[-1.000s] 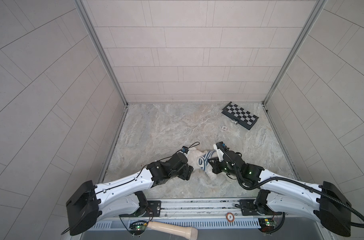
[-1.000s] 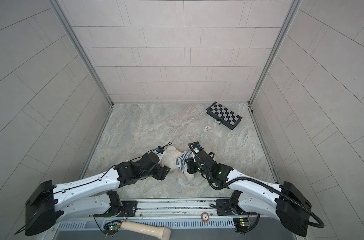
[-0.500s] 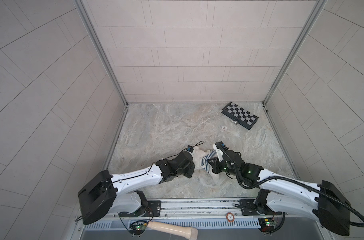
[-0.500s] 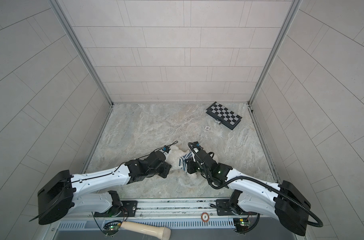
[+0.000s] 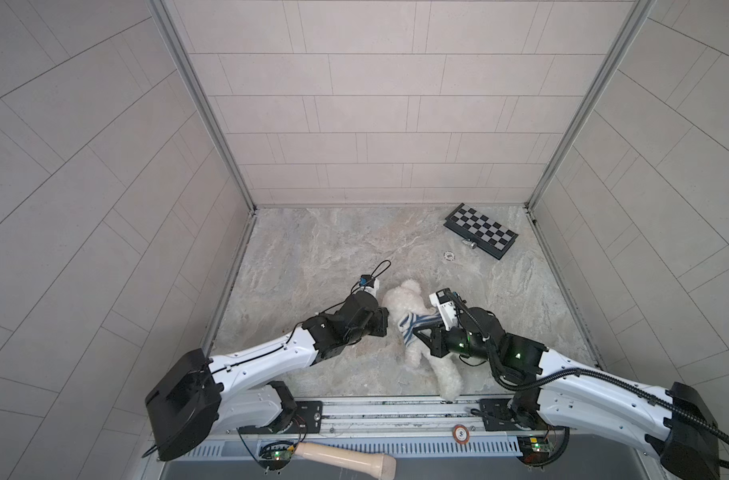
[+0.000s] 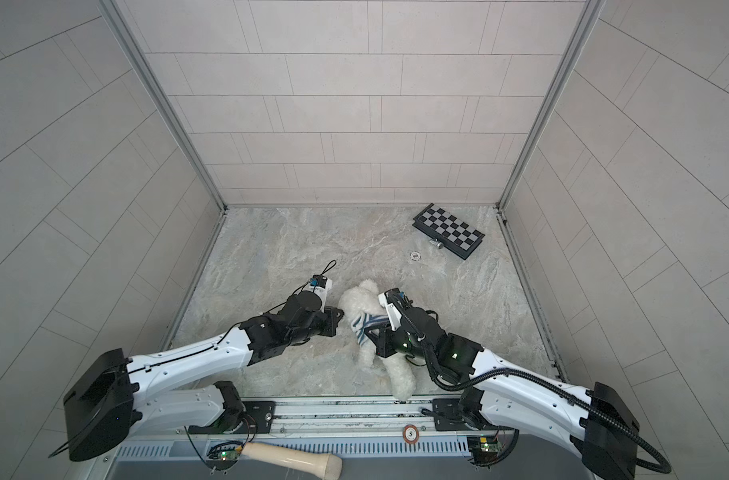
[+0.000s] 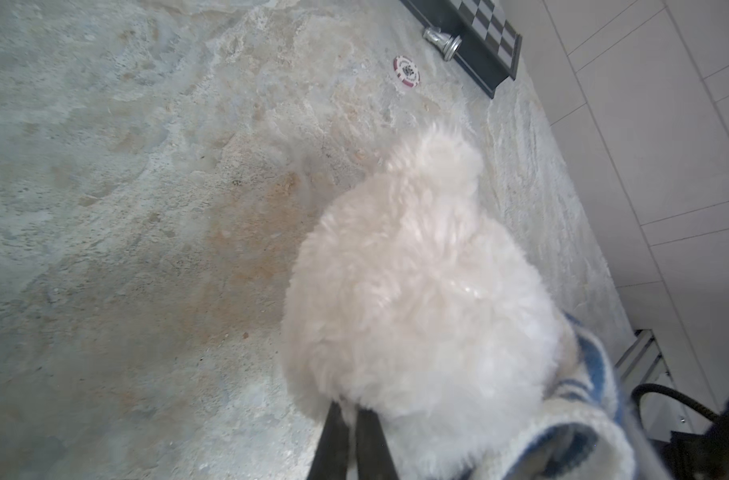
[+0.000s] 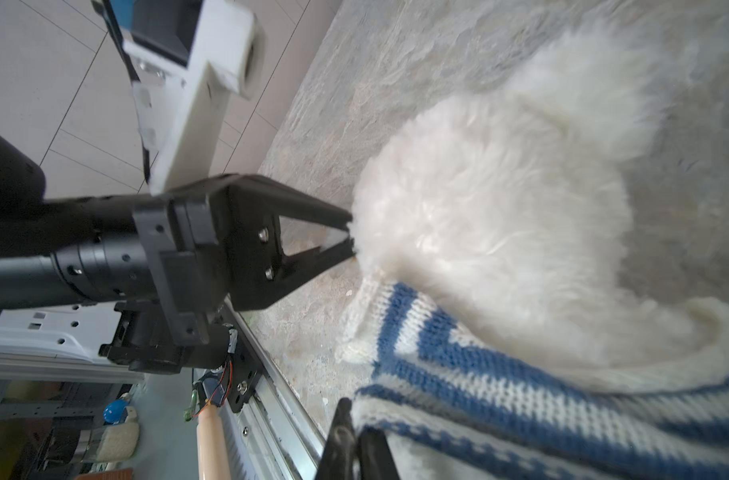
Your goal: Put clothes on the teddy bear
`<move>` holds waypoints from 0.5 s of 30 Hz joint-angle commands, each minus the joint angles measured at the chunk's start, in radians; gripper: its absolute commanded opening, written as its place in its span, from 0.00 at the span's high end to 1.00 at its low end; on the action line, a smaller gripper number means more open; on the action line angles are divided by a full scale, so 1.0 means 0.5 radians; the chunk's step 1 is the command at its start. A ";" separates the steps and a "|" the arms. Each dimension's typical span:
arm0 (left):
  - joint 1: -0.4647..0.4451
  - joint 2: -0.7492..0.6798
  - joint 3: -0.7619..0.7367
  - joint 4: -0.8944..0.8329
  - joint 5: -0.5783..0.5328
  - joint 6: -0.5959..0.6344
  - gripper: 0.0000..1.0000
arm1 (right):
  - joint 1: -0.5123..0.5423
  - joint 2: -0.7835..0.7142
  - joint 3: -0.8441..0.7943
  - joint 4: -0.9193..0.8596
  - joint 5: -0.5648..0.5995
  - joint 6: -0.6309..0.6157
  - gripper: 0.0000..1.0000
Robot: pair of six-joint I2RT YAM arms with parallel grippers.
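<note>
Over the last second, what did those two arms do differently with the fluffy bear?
The left gripper reached in to the head of the teddy bear and shut on its fur. The right gripper stayed shut on the striped sweater around the bear's body. The bear's head moved rearward, and the chessboard stayed put.

The fluffy cream-white plush teddy bear (image 5: 406,301) lay at the middle of the tabletop's (image 5: 313,249) front edge, head rearward, with the blue-and-white striped knitted shirt (image 5: 419,325) on its torso. The black-and-white checkered board (image 5: 481,230) occupied the rear right corner, the round red-and-white chip (image 5: 449,256) just before it.
</note>
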State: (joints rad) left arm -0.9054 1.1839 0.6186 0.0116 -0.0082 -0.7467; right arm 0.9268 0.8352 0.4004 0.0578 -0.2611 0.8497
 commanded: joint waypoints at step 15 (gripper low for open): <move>-0.027 -0.153 -0.203 0.567 0.065 -0.573 1.00 | 0.232 0.648 0.200 0.253 -0.146 0.072 1.00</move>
State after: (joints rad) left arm -0.9165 1.1236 0.5186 0.1741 -0.0006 -0.9653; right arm 1.0100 1.1236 0.4747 0.1898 -0.3061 0.8932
